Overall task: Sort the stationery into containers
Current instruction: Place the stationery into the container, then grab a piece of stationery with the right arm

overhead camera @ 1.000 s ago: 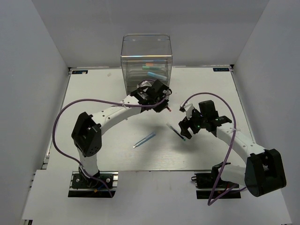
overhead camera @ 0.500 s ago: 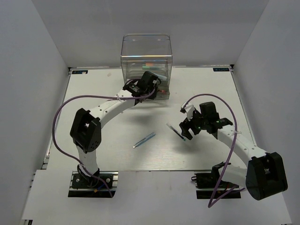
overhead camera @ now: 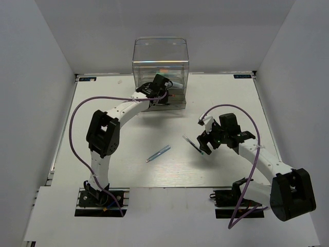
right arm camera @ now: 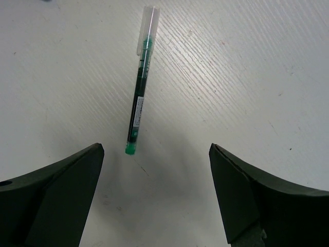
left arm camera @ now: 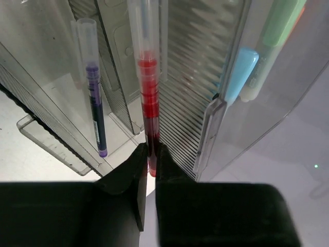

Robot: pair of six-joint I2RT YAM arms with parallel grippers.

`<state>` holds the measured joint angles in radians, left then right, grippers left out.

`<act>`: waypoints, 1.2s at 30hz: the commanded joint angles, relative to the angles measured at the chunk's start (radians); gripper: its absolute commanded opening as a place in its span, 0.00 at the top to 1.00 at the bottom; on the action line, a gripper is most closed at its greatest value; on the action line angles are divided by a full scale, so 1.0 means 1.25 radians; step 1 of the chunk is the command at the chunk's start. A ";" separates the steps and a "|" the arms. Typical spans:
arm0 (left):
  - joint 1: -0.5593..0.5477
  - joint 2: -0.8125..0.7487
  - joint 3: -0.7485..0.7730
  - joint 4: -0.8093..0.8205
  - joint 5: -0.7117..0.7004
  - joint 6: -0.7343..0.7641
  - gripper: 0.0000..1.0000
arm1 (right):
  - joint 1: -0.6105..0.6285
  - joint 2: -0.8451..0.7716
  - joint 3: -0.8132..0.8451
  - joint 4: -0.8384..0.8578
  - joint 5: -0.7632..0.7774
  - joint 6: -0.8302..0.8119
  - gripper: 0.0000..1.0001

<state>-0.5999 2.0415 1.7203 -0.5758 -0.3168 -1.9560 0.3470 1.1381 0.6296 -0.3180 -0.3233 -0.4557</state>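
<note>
- While the left gripper (left arm camera: 149, 154) is pressed together on the lower end of the red pen (left arm camera: 148, 98), it holds that pen lengthwise at the mouth of the clear drawer unit (overhead camera: 160, 55). A purple pen (left arm camera: 96, 110) lies in a tray on one side of it and a light-blue marker (left arm camera: 240, 74) on the other.
- A silvery-blue pen (overhead camera: 158, 153) lies slantwise on the table (overhead camera: 113, 170) between the two arms, with neither claw near it.
- The green pen (right arm camera: 139, 98) lies flat just ahead of the right gripper (right arm camera: 155, 152), whose fingers stand wide apart and hold nothing. The pen's long axis runs away from the claw, across the closing line, a little toward the left-hand finger. The right arm is much the nearer, so I judge it should advance slightly and descend.
</note>
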 commanded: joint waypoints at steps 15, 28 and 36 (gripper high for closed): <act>-0.010 -0.100 -0.031 0.027 0.042 0.101 0.53 | 0.010 0.082 0.040 0.043 -0.037 -0.009 0.11; 0.000 -0.450 -0.406 0.175 0.137 0.579 0.33 | 0.084 0.202 0.076 0.074 0.025 0.047 0.17; 0.000 -0.688 -0.697 0.225 0.154 0.567 0.09 | 0.114 0.281 0.073 0.095 0.111 0.064 0.42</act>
<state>-0.6037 1.2720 0.9142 -0.3260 -0.1364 -1.2743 0.4805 1.4700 0.7040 -0.2184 -0.2325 -0.3985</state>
